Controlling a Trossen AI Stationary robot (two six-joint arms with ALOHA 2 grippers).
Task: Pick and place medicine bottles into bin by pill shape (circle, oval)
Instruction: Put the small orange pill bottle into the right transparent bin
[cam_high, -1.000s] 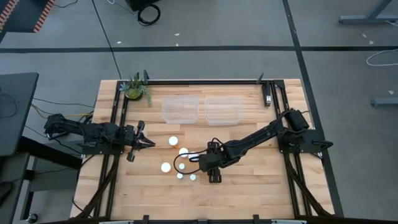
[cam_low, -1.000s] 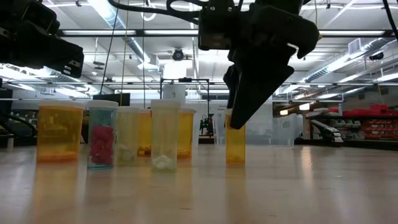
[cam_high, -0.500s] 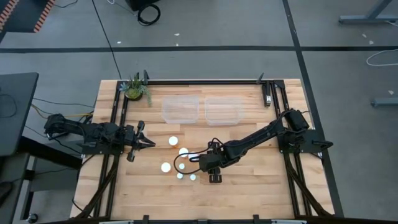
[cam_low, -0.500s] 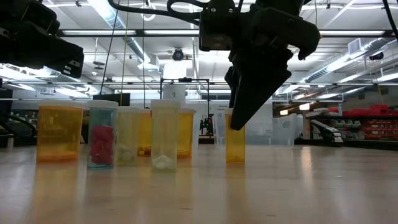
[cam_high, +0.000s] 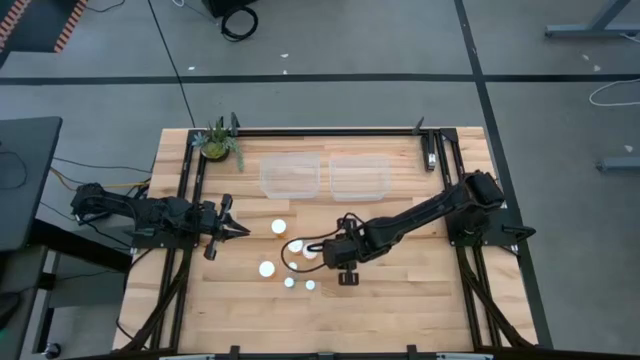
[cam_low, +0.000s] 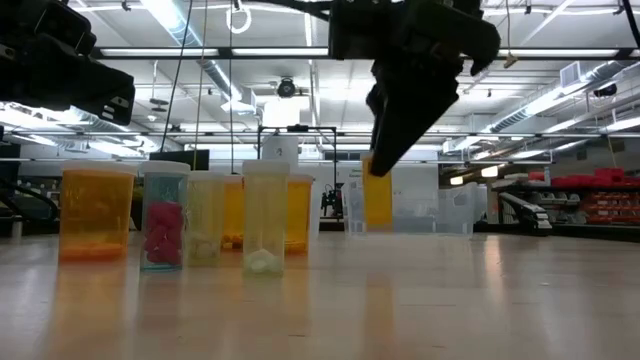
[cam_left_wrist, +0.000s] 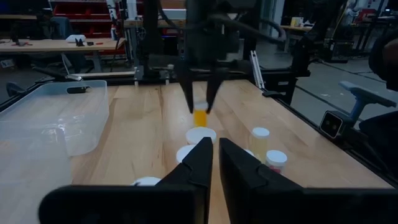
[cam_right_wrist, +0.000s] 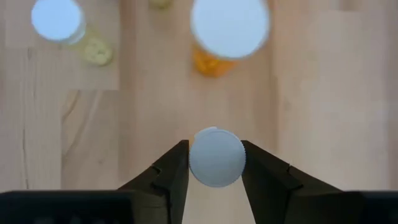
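Amber bottle (cam_low: 378, 200) clamped in right pincer (cam_right_wrist: 216, 163), raised off bare tabletop (cam_high: 420, 300), left pincer (cam_left_wrist: 213, 163) nearly closed, empty.

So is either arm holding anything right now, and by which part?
Yes. The right gripper holds a small amber bottle by its white cap, jaws on opposite sides, lifted off the table. The left gripper holds nothing.

Grey floor (cam_high: 560, 100) crossed by dark lines surrounds a wooden table (cam_high: 400, 310); bright ceiling strip lights (cam_low: 180, 25) hang overhead.

Standing bottles (cam_high: 281, 255) crowd centre; bins' (cam_high: 290, 176) front clear.
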